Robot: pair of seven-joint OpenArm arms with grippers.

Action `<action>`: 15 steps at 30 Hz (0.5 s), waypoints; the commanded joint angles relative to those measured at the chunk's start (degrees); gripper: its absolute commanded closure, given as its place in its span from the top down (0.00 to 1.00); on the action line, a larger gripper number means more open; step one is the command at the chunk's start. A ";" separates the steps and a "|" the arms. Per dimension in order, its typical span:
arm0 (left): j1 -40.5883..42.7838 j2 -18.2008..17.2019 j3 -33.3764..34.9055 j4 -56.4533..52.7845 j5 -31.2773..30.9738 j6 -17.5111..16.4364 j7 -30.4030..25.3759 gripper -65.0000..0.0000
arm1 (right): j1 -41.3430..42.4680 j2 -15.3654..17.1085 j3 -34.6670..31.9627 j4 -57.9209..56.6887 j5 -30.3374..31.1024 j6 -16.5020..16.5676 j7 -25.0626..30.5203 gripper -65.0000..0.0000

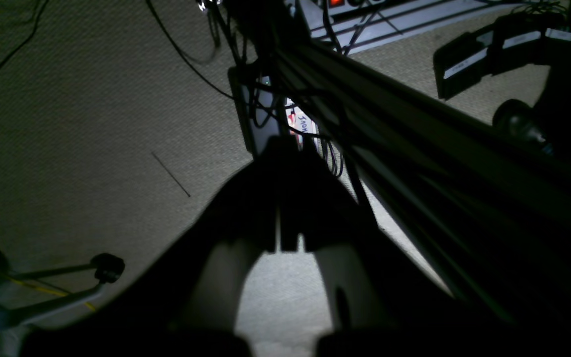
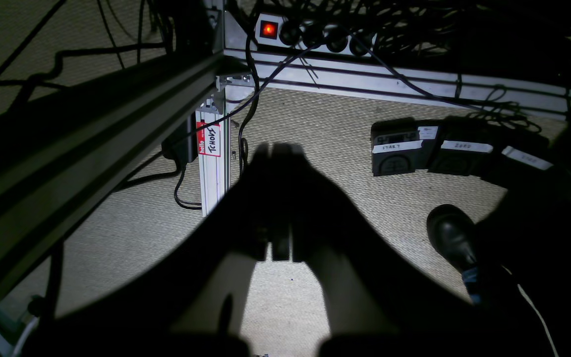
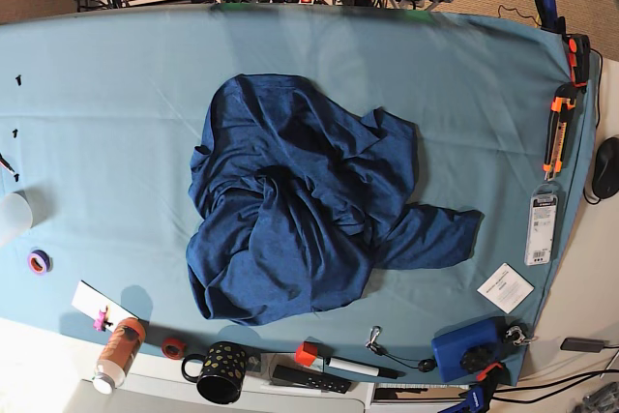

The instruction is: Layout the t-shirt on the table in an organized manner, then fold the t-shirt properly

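T-shirt (image 3: 309, 220) lies crumpled on table (image 3: 116, 94); both end effectors closed, empty.

Both wrist views are dim: the left tool (image 1: 289, 243) and the right tool (image 2: 280, 248) show only as black silhouettes, with their bases cut off at 6 o'clock. The crumpled t-shirt (image 3: 300, 215) hides its own collar and one sleeve in its folds. At 12 o'clock in the base view both arms are cropped by the edge, and the table (image 3: 87, 94) runs out of frame at 9 o'clock.
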 commanded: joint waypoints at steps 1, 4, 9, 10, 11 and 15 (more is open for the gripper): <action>-0.15 0.13 0.15 0.52 -0.42 -0.07 -0.68 0.00 | 0.04 0.17 -0.13 0.52 0.17 0.15 0.44 0.00; -0.15 0.13 0.15 0.52 -0.42 -0.07 -0.70 0.00 | 0.04 0.17 -0.13 0.52 0.17 0.15 0.44 0.00; -0.13 0.11 0.15 1.05 -0.42 -0.07 -0.66 0.00 | 0.04 0.17 -0.13 0.52 0.17 0.15 0.44 0.00; -0.13 0.13 0.15 1.22 -0.42 -0.09 -0.66 0.00 | 0.04 0.17 -0.13 0.52 0.17 0.15 0.44 0.00; -0.13 0.13 0.15 1.40 -0.42 -0.07 -0.66 0.00 | 0.04 0.17 -0.13 0.52 0.17 0.15 0.42 0.00; -0.13 0.13 0.15 1.64 -0.42 -0.07 -0.66 0.00 | 0.04 0.17 -0.13 0.52 0.17 0.15 0.42 0.00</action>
